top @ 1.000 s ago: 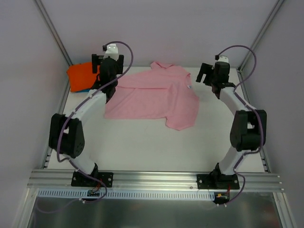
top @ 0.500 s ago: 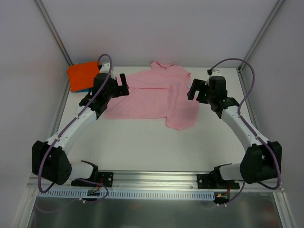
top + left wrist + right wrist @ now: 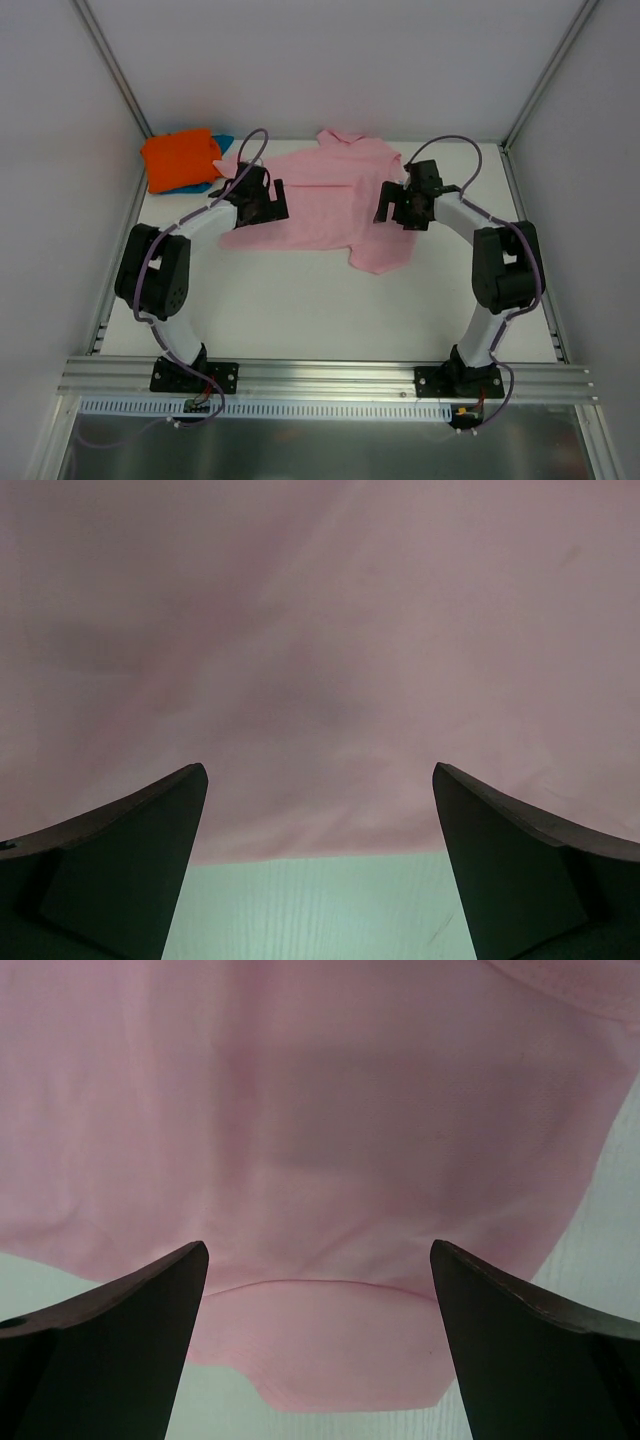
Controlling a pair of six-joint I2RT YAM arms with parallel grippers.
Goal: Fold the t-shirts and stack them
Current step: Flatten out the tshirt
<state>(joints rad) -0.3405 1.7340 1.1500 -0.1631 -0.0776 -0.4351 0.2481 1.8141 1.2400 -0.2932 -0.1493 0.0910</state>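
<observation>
Pink t-shirt lies spread and rumpled across the middle of the white surface, with one flap jutting toward the near edge right of centre and its collar at the right side. You have the left end effector low over the shirt's left edge and the right end effector low over its right side, both with jaws spread wide and holding nothing. Farther back, in the far left corner, the orange t-shirt sits as a compact bundle on top of the teal-blue t-shirt.
</observation>
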